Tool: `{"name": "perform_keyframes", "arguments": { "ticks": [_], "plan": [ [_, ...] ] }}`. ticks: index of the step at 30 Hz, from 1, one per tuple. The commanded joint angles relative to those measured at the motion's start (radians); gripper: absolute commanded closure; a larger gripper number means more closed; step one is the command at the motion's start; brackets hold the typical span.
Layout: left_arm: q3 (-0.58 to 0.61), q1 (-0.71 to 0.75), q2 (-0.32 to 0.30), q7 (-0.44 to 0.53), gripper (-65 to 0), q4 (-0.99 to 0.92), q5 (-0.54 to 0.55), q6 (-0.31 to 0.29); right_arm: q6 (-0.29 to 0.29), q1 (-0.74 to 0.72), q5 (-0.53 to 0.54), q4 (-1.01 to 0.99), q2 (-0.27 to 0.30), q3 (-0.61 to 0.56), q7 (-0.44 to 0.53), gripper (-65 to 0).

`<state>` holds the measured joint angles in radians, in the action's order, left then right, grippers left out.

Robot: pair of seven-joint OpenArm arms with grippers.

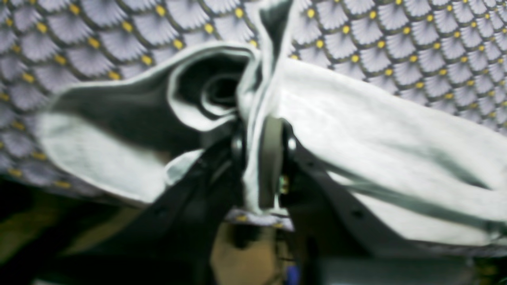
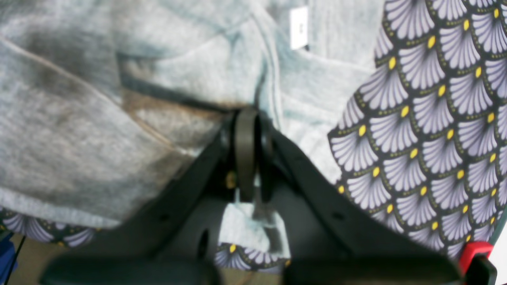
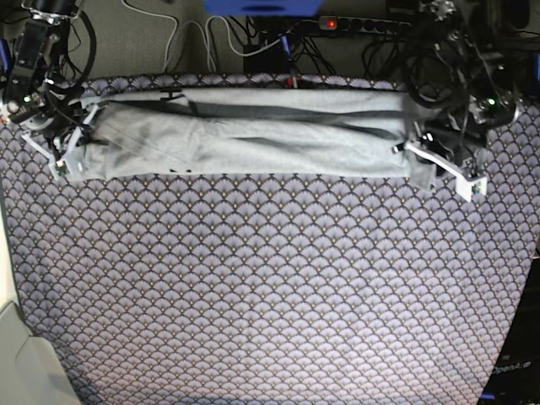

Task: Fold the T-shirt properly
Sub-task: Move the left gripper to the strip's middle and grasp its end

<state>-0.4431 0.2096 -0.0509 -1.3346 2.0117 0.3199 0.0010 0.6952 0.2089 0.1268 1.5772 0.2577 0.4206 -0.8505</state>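
The light grey T-shirt (image 3: 253,139) lies as a long, narrow folded band across the far edge of the table. My left gripper (image 3: 415,145) is at its right end and is shut on a bunched fold of the T-shirt (image 1: 356,118); the pinch shows in the left wrist view (image 1: 263,130). My right gripper (image 3: 87,126) is at its left end and is shut on the T-shirt (image 2: 79,118); the shut jaws show in the right wrist view (image 2: 247,118). A white label (image 2: 299,27) shows on the cloth. Faint lettering is visible beside the table.
The purple-grey fan-patterned tablecloth (image 3: 270,287) covers the whole table. Cables and a power strip (image 3: 354,24) lie behind the far edge. A pale surface (image 3: 21,363) stands at the near left corner.
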Motion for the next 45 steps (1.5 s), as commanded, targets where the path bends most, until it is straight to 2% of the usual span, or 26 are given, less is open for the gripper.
{"name": "perform_keyframes", "arguments": {
  "ticks": [1, 5, 10, 18, 21, 26, 33, 36, 45],
  "plan": [
    [0.005, -0.006, 0.029, 0.007, -0.4, 0.014, 0.015, 0.001, 0.003, -0.001, 0.001, 0.004, 0.007, -0.002, -0.008, 0.0],
    [0.109, -0.006, 0.118, 0.016, -0.4, 0.013, 0.006, 0.004, 0.003, -0.001, 0.001, 0.004, 0.009, -0.024, -0.008, 0.0],
    [0.211, 0.015, 0.208, 0.080, -0.4, 0.011, 0.005, 0.006, 0.003, -0.001, 0.001, 0.004, 0.009, -0.058, -0.008, 0.0],
    [0.367, 0.041, 0.208, 0.089, -0.4, 0.008, 0.003, 0.006, 0.003, -0.001, 0.001, 0.004, 0.009, -0.058, -0.010, 0.0],
    [0.389, 0.031, 0.208, 0.102, -0.4, -0.004, -0.038, 0.006, 0.003, -0.001, 0.001, 0.002, 0.009, -0.059, -0.010, 0.0],
    [0.447, 0.004, 0.208, 0.180, -0.4, -0.016, -0.052, 0.006, 0.003, 0.004, 0.001, 0.002, 0.009, -0.059, -0.011, 0.0],
    [0.488, -0.082, 0.208, 0.188, -0.4, -0.141, -0.049, 0.006, 0.003, 0.008, 0.000, 0.002, 0.009, -0.059, -0.014, 0.0],
    [0.542, -0.109, 0.208, 0.189, -0.4, -0.197, -0.052, 0.006, 0.003, 0.008, 0.000, 0.002, 0.009, -0.059, -0.017, 0.0],
    [0.626, -0.101, 0.208, 0.189, -0.4, -0.202, -0.052, 0.006, 0.003, 0.010, 0.000, 0.002, 0.009, -0.059, -0.017, 0.0]
  ]
}}
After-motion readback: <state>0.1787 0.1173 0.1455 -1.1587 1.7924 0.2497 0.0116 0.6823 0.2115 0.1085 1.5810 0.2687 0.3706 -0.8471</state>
